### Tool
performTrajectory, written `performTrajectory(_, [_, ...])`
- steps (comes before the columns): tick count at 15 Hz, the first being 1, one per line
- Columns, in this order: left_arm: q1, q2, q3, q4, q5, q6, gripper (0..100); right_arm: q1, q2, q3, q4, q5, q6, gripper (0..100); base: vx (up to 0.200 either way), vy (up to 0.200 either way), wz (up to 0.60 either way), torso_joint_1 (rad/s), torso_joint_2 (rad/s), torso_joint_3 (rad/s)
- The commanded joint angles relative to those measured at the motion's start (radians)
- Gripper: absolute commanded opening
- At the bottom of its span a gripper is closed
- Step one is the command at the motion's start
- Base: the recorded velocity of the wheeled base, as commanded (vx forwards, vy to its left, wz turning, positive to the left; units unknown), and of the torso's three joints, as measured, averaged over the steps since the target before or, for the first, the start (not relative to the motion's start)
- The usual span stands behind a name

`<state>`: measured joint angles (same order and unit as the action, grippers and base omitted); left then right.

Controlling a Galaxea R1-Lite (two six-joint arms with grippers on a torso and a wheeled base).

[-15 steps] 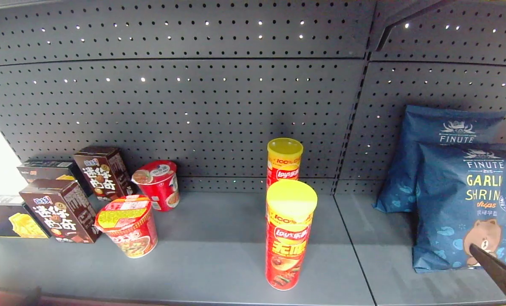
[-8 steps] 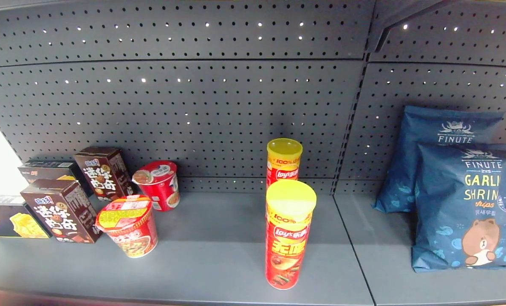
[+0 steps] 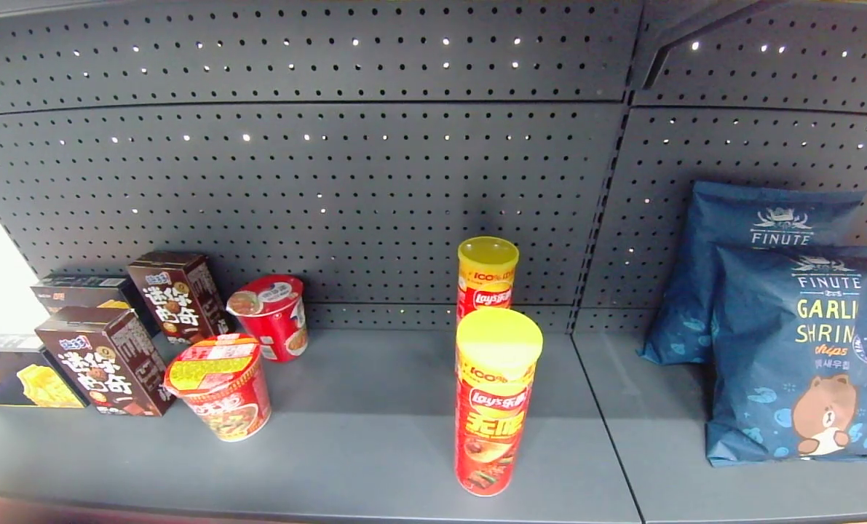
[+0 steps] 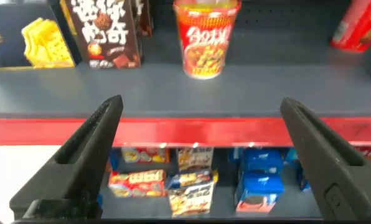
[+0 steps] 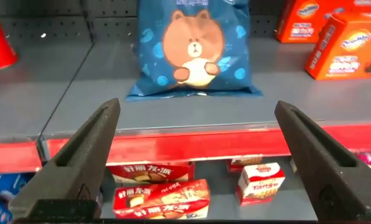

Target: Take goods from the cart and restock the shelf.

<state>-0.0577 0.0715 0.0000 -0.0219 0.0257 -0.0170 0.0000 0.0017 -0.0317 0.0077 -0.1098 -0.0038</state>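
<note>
Head view is showing the grey shelf (image 3: 375, 437) carrying goods in front of a pegboard back (image 3: 331, 204). Near the middle two red chip cans with yellow lids are standing upright, the front chip can (image 3: 495, 407) just ahead of the back chip can (image 3: 486, 280). Toward the robot's left the front noodle cup (image 3: 218, 386) and the rear noodle cup (image 3: 271, 316) are sitting close together. Beside them the front brown box (image 3: 105, 360) and the rear brown box (image 3: 178, 295) are standing upright. On the robot's right the front blue bag (image 3: 797, 356) is overlapping the rear blue bag (image 3: 739, 240), both leaning back.

Left wrist view is showing the left end effector (image 4: 201, 104) hanging before the shelf's red front edge (image 4: 192, 132), fingers spread wide and gripping nothing. It is facing the front noodle cup (image 4: 204, 37), with the front brown box (image 4: 108, 31) next to that cup. Small packs (image 4: 192, 183) are sitting on the lower shelf.

Right wrist view is showing the right end effector (image 5: 198, 106) also spread wide and gripping nothing. It is facing the front blue bag (image 5: 195, 46). Orange boxes (image 5: 344, 46) are sitting near the bag on the same shelf, and red boxes (image 5: 160, 199) are lying on the shelf below.
</note>
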Motion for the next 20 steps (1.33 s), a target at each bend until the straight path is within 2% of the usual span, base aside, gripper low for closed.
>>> performTrajectory(1, [-0.001,0.005,0.0,0.004,0.0,0.005,100,0.0,-0.002,0.001,0.0,0.004,-0.008,100,0.0,0.0,0.0,0.0,0.0,0.0])
performTrajectory(3, [-0.001,0.005,0.0,0.004,-0.004,0.005,100,0.0,-0.002,-0.001,0.002,0.009,-0.067,100,0.0,0.0,0.0,0.0,0.0,0.0])
performTrajectory(6, [0.001,0.004,0.0,0.004,-0.003,0.006,100,0.0,-0.002,-0.001,0.002,0.022,-0.073,100,0.0,0.0,0.0,0.0,0.0,0.0])
performTrajectory(9, [0.001,0.004,0.0,0.005,-0.004,0.009,100,0.0,-0.002,-0.001,0.002,0.03,-0.073,100,-0.2,0.0,0.0,0.006,0.01,-0.001])
performTrajectory(20, [0.001,0.004,0.0,0.008,-0.009,0.019,100,0.0,-0.002,-0.001,0.002,0.036,-0.073,100,0.0,0.0,0.0,0.0,0.0,0.0])
